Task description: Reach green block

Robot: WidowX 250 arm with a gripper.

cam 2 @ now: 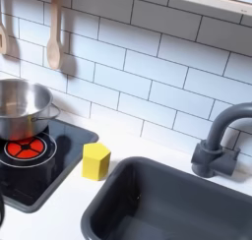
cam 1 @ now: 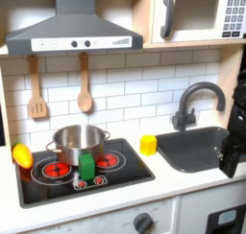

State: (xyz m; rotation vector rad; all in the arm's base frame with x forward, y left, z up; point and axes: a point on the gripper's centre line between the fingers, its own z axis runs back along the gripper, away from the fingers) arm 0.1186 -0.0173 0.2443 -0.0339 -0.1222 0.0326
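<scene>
The green block (cam 1: 86,167) stands upright on the black stovetop (cam 1: 125,171) near its front edge, between the two red burners and just in front of the steel pot (cam 1: 80,142). My gripper (cam 1: 232,159) is a dark shape at the first exterior view's right edge, over the right end of the sink and far from the block. Its fingers are cut off by the frame, so whether they are open or shut cannot be read.
A yellow block (cam 1: 148,144) (cam 2: 95,161) sits between stove and sink (cam 1: 197,150) (cam 2: 167,200). A grey faucet (cam 1: 197,96) (cam 2: 221,136) rises behind the sink. A yellow-orange rounded toy (cam 1: 21,155) lies at the stove's back left corner. Wooden utensils (cam 1: 85,84) hang on the tiled wall.
</scene>
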